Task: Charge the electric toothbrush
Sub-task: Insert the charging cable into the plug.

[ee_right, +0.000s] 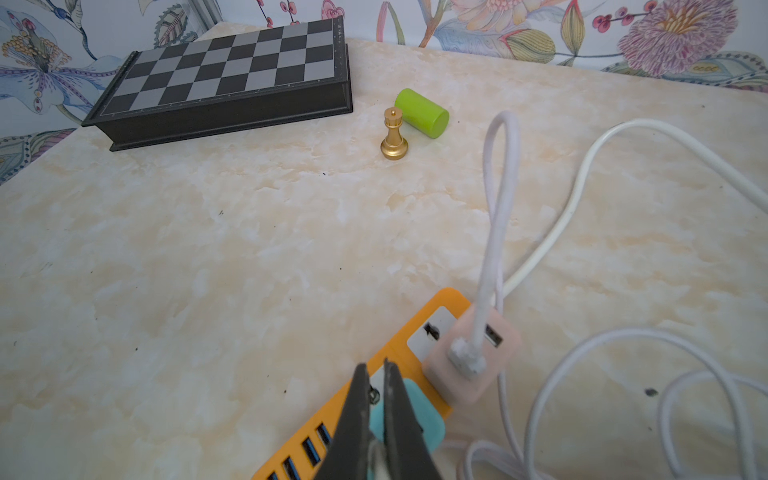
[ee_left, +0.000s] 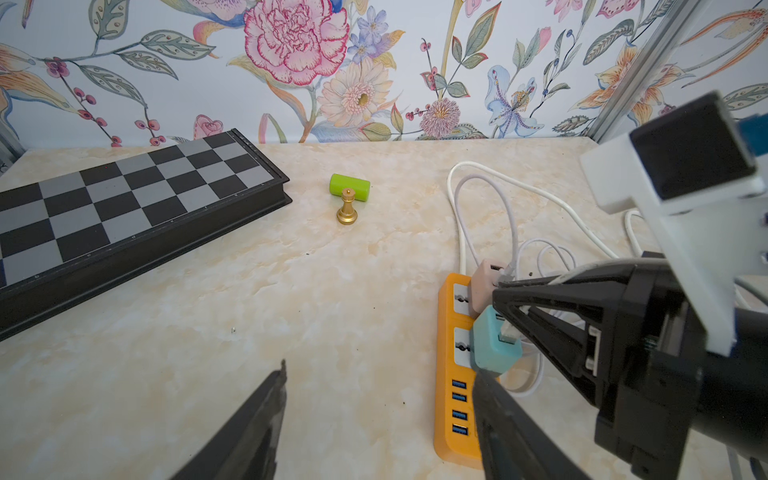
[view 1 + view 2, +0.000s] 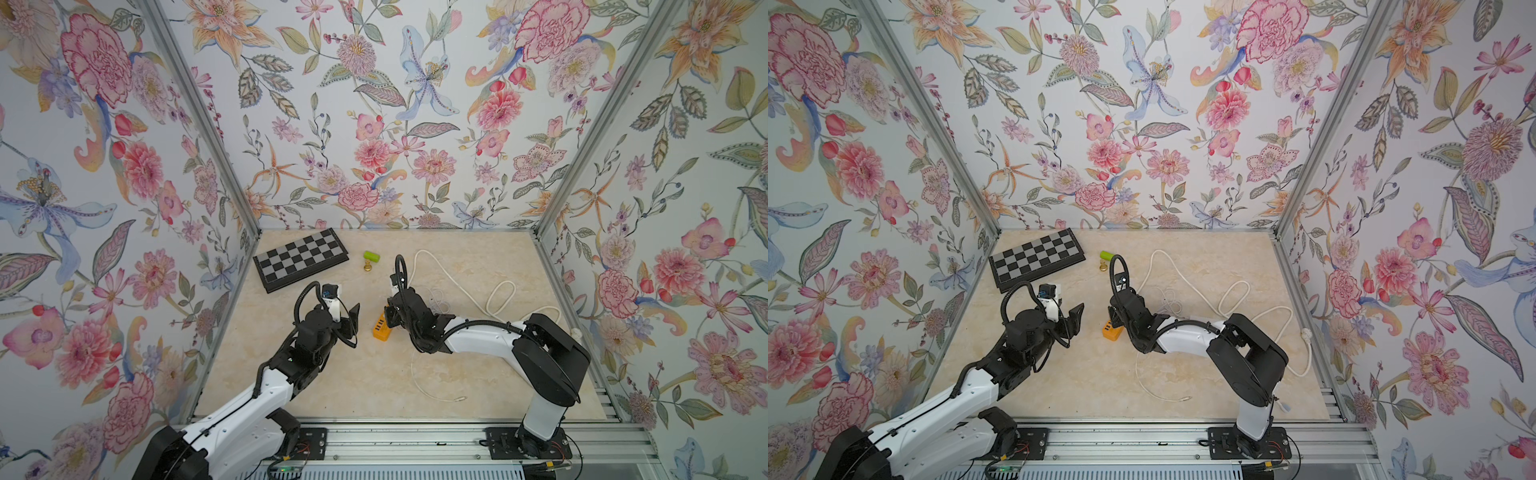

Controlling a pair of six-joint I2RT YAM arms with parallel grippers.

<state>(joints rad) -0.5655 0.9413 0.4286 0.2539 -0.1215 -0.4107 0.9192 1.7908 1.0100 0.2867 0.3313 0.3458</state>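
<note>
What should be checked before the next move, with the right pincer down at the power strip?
1. Toothbrush in view: not ok, none seen in any view.
2. Right pincer shut at the teal adapter: ok.
3. Plug gripped and seated in the teal adapter: cannot tell.
4. Left pincer open and empty: ok.
5. Pink adapter carries a white cable: ok.
6. Power strip lies flat on the table: ok.

No text, brand, number or sign can be read anywhere; the orange power strip, pink adapter, teal adapter and chessboard show no legible markings.
</note>
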